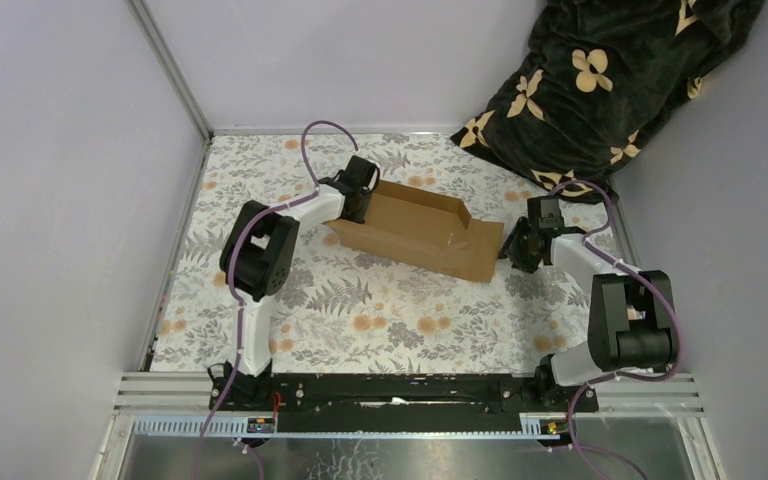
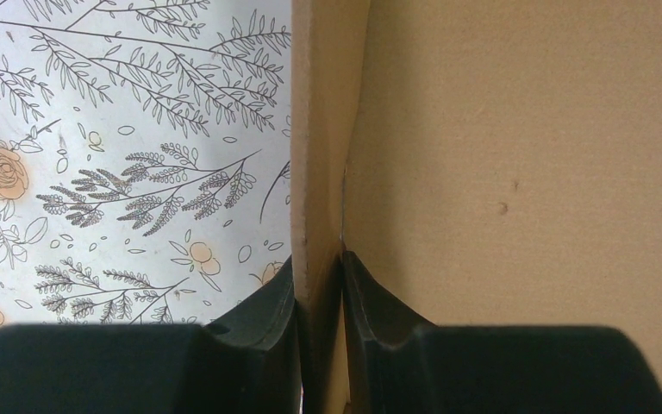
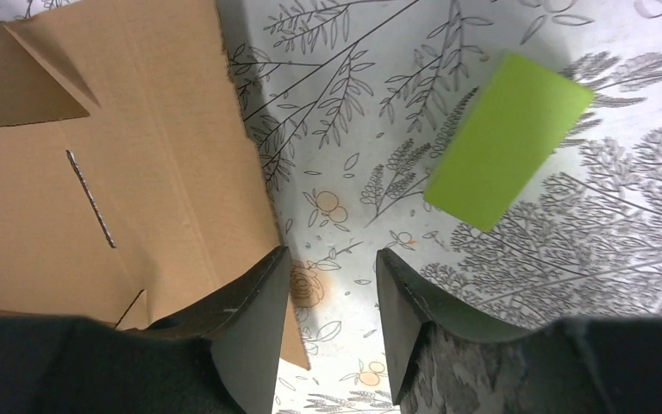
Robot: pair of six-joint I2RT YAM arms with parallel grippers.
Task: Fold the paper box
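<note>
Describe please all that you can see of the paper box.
The paper box is plain brown corrugated cardboard, unmarked, half folded: long side walls stand up, the right end flap lies open. It rests slanted on the flowered tablecloth. The left hand pinches its upright left wall between both fingers. The right hand is open beside its right edge, holding nothing.
</note>
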